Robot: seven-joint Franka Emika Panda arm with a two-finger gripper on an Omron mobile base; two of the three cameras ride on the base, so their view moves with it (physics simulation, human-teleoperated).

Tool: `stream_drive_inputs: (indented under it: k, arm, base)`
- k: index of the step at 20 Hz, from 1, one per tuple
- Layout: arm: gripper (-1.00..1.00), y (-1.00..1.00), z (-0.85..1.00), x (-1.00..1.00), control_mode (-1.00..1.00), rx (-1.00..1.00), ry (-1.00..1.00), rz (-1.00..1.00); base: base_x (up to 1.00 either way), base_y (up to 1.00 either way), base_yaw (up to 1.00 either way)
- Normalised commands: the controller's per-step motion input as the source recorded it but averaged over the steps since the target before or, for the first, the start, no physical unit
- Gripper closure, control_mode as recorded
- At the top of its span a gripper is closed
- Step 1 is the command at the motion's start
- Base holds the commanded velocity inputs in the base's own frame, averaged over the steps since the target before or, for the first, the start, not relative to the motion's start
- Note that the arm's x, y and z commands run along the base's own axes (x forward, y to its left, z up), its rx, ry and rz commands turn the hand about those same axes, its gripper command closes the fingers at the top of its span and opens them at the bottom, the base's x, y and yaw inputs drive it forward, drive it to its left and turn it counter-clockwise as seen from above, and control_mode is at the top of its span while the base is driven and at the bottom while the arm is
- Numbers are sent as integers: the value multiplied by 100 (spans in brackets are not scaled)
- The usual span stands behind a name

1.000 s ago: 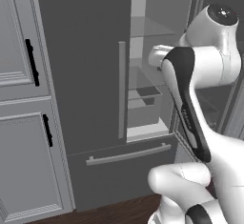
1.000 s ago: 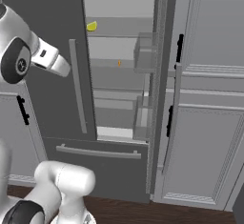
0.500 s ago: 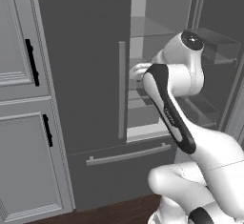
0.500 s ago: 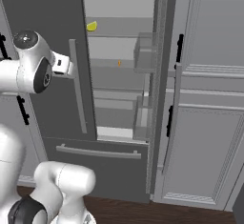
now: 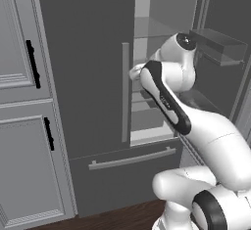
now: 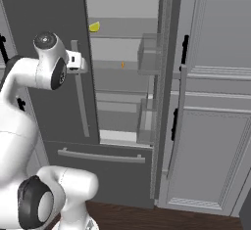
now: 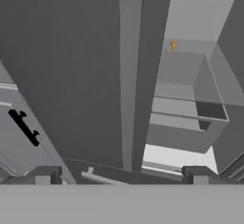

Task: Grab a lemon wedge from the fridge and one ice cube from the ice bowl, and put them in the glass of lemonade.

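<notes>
A: Grey kitchen cabinets are flanking the fridge, whose right door is standing open onto pale shelves. The lemon wedge is sitting on the top shelf, at about eleven o'clock in the right base view, well apart from the orange speck one shelf lower.

B: And the gripper?

A: It is holding nothing; its tips are sitting spread apart at the bottom of the hand view, pointing at the closed door's bar handle, with the opening off toward two o'clock.

B: What is worrying you?

A: As I judge it, the hand is crowding that door edge, so reaching up could be clipping the door or handle. The wedge is tiny, and open fingers could be nudging it deeper or off the shelf.

B: Its long axis?

A: Seemingly running along the shelf, roughly nine to three; too small to be telling which way it points.
</notes>
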Motion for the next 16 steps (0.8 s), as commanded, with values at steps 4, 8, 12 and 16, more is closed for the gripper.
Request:
stream_drive_inputs:
  k: [4,8,12,16]
  arm:
    - [-100,14,-18,88,-100,-21,0,-16]
    - [-100,24,-36,83,-100,0,-1,-2]
    - [-100,14,-22,77,-100,3,0,0]
    - [-100,0,-13,54,-100,2,1,0]
  base:
    - [0,0,0]
    - [0,0,0]
    - [0,0,0]
    - [0,0,0]
